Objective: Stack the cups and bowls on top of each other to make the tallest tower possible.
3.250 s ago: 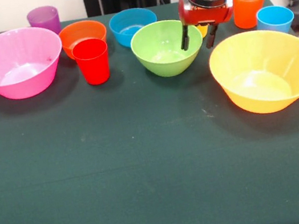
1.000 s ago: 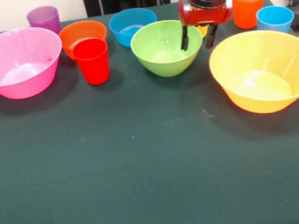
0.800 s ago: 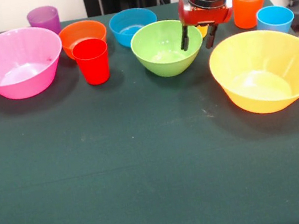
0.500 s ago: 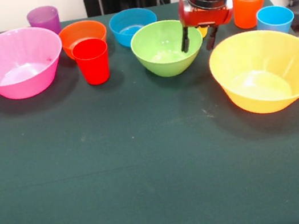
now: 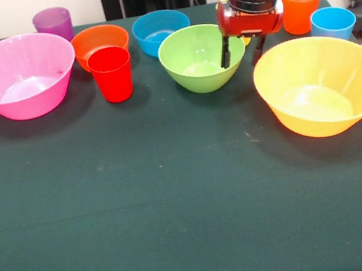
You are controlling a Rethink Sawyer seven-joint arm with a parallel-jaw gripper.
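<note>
Green-clothed table (image 5: 180,213), claw (image 5: 241,53) spread open, straddling green bowl (image 5: 199,57) rim

No readable text

No lettering, label, brand, number or sign can be read anywhere: the cups, bowls, counter cloth and the arm's red and black housing all show plain surfaces.

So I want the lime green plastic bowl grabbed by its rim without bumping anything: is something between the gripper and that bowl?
Nothing visible. The open gripper hangs at the rim of the lime green plastic bowl, on the side facing the large yellow-orange plastic bowl, one finger over the green bowl's inside, the other outside it.
</note>
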